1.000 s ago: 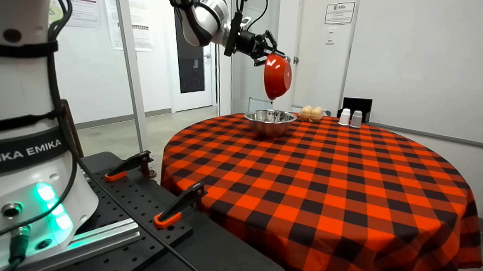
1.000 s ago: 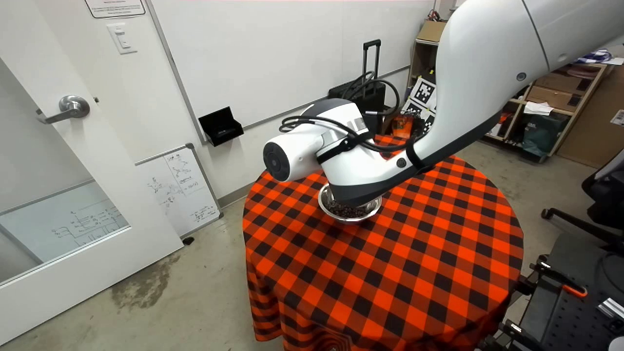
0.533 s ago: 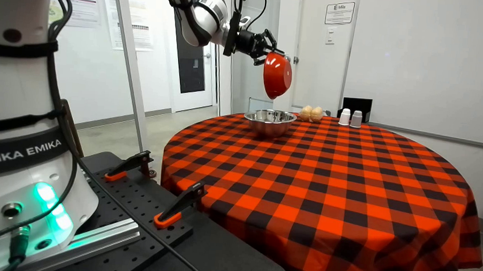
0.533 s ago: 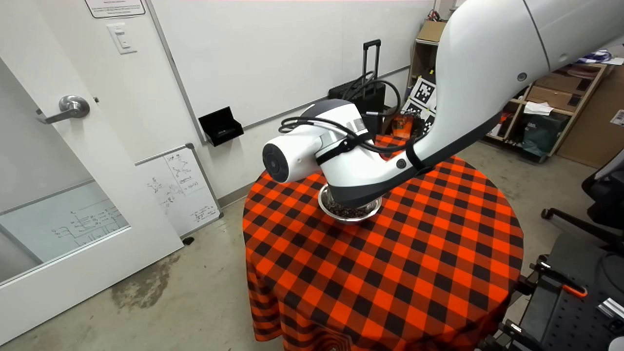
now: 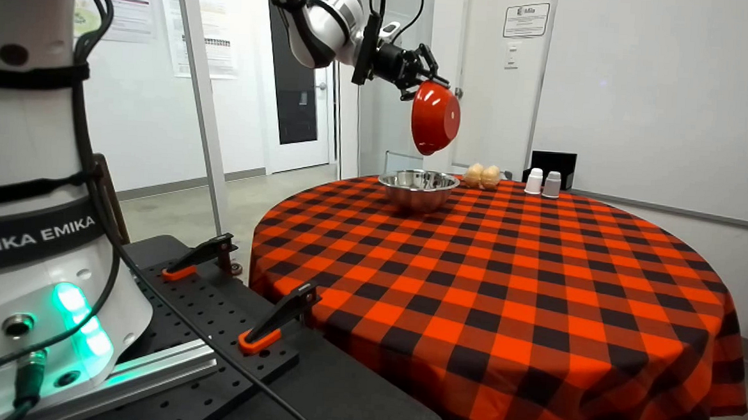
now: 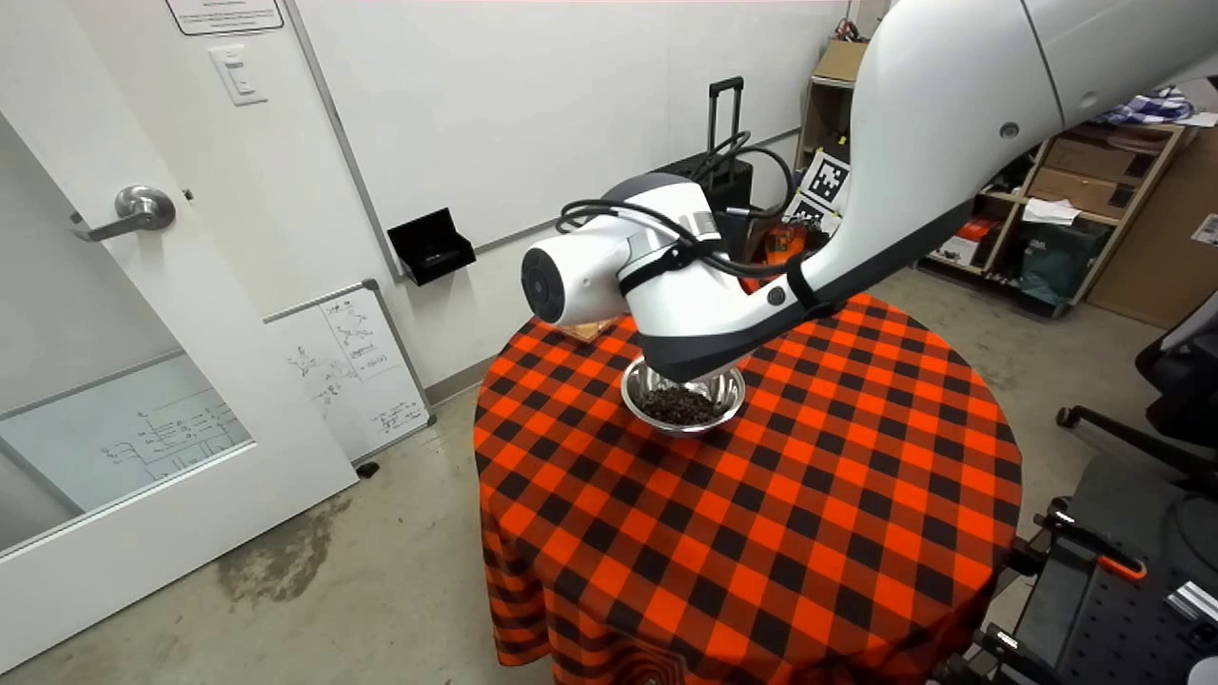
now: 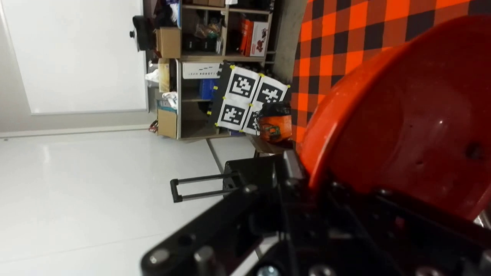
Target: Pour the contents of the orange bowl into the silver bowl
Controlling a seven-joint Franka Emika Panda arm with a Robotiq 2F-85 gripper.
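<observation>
The orange bowl (image 5: 435, 117) is tipped on its side in the air above the silver bowl, its base facing right in an exterior view. In the wrist view its red inside (image 7: 406, 115) shows, mostly bare with a few small dark specks. My gripper (image 5: 430, 87) is shut on its upper rim; the wrist view shows the rim between the fingers (image 7: 294, 166). The silver bowl (image 5: 416, 201) stands upright on the table below. In an exterior view dark bean-like pieces (image 6: 677, 406) lie in it. There the arm hides the orange bowl and gripper.
The table has a red and black checked cloth (image 5: 505, 274). Onion-like things (image 5: 482, 176) and two small shakers, white (image 5: 533, 180) and grey (image 5: 551, 185), stand near the far edge, beyond the silver bowl. A tan thing (image 6: 588, 330) shows beside the arm.
The arm and orange bowl have moved slightly right in an exterior view, the bowl still tipped. The arm now covers less of the silver bowl, showing more of its dark contents.
</observation>
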